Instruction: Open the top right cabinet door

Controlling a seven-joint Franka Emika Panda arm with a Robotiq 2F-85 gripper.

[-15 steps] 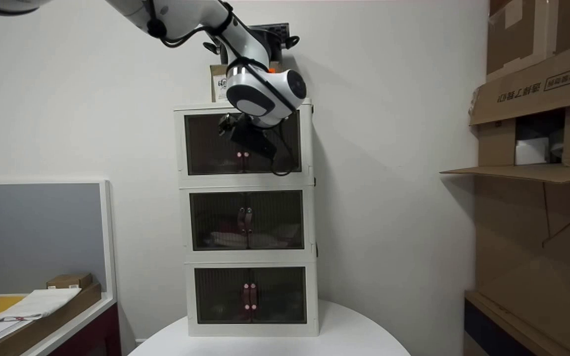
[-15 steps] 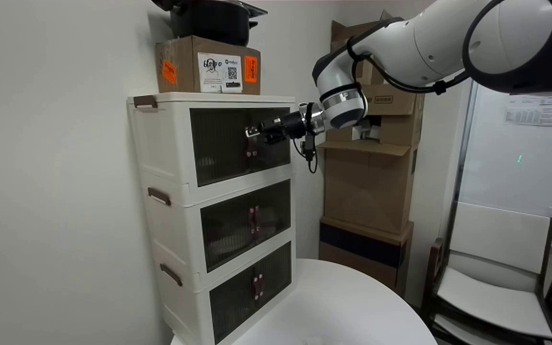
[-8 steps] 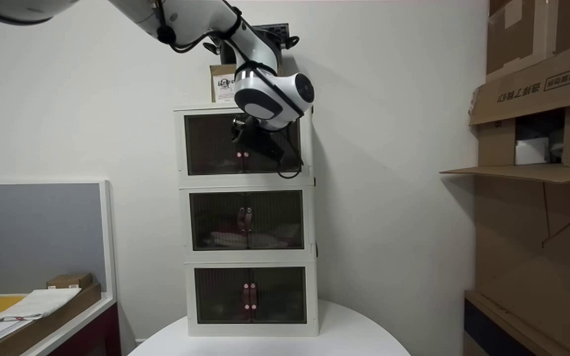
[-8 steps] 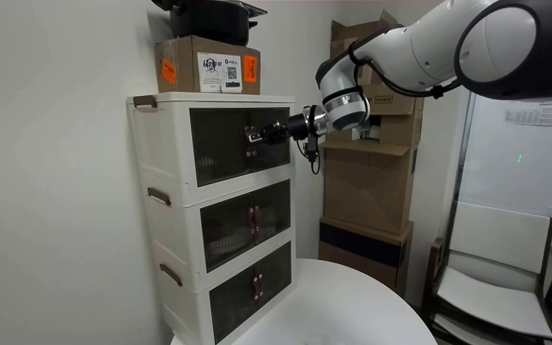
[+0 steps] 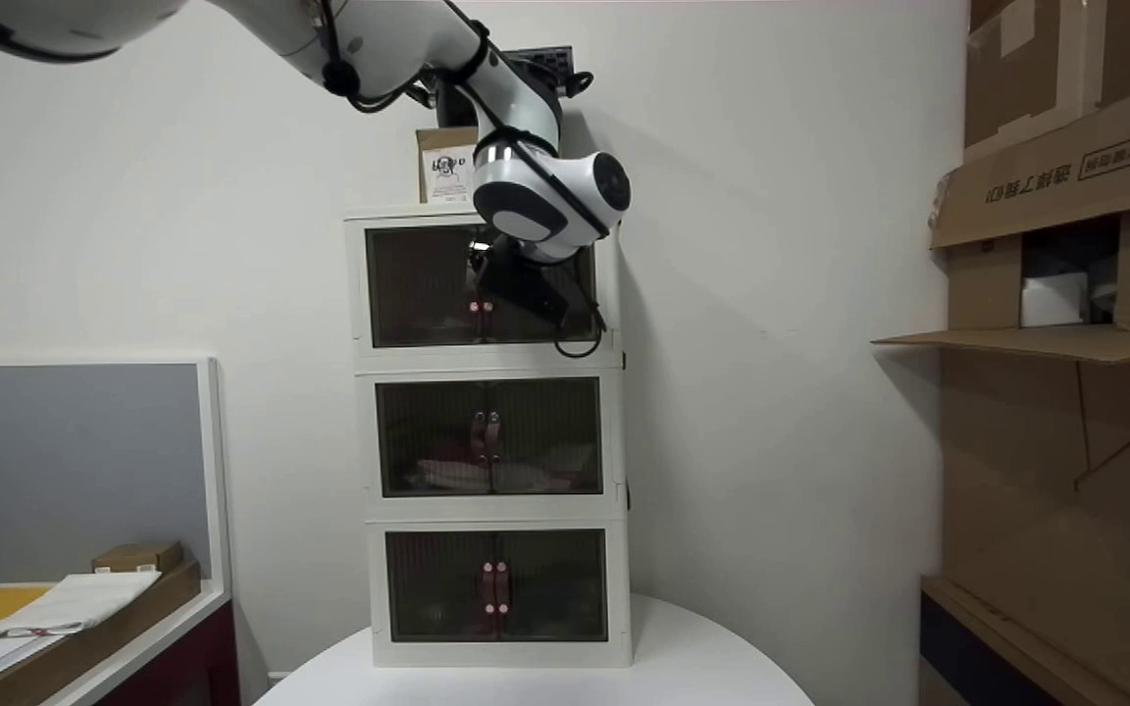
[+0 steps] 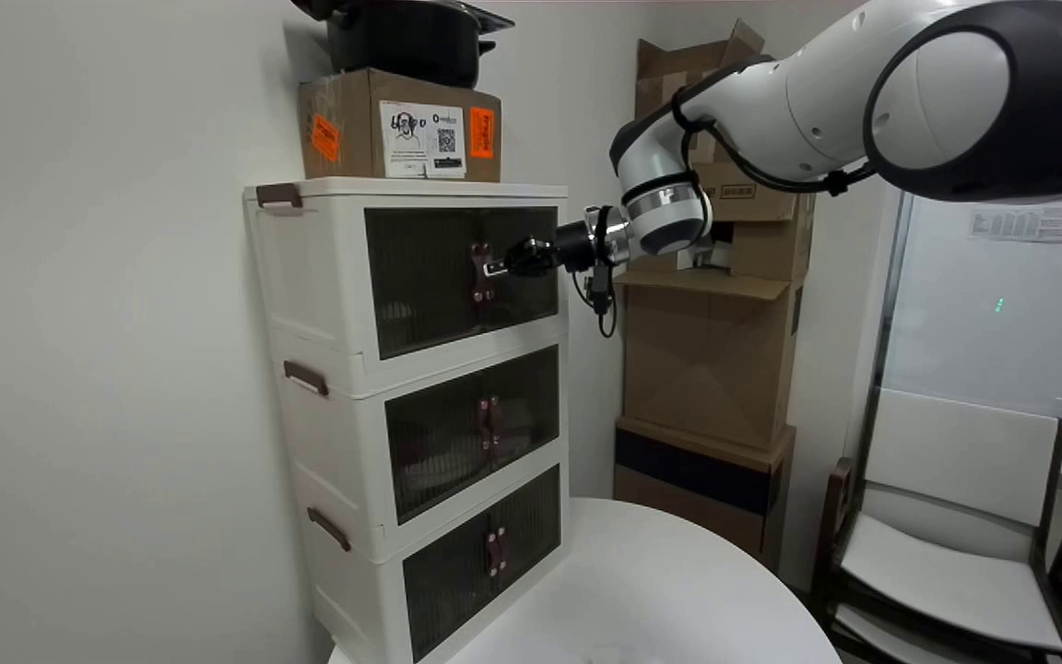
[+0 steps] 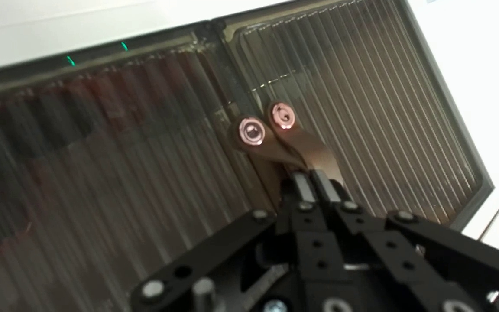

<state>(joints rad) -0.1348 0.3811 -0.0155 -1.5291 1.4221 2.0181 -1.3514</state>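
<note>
The door (image 6: 524, 301) lies closed in the right half of the top tier of the cabinet (image 6: 328, 267), and the likeliest failure from here is a slip: the handle (image 7: 269, 145) is a narrow strap, and if only its edge is caught, a pull away from the cabinet could strip it free. Another risk is the wrong door, since the left handle (image 7: 312, 149) runs close alongside at the middle of the cabinet's top tier and could snag too; the wrist view seems turned over, so which strap is which is a judgement. Pulling straight out, instead of swinging round the cabinet's right side, might drag the cabinet and unsettle the box (image 6: 360, 152) and the pot (image 6: 407, 46) stacked on top of it. Once it swings, the door could also strike the camera (image 6: 599, 290), out in front of the cabinet's right half. The gripper (image 7: 313, 184) is clenched, with just a thin slit between its tips, close in front of the cabinet at the two straps. The handle seems to run into that slit, but whether it is firmly pinched or merely touched, I cannot tell.
</note>
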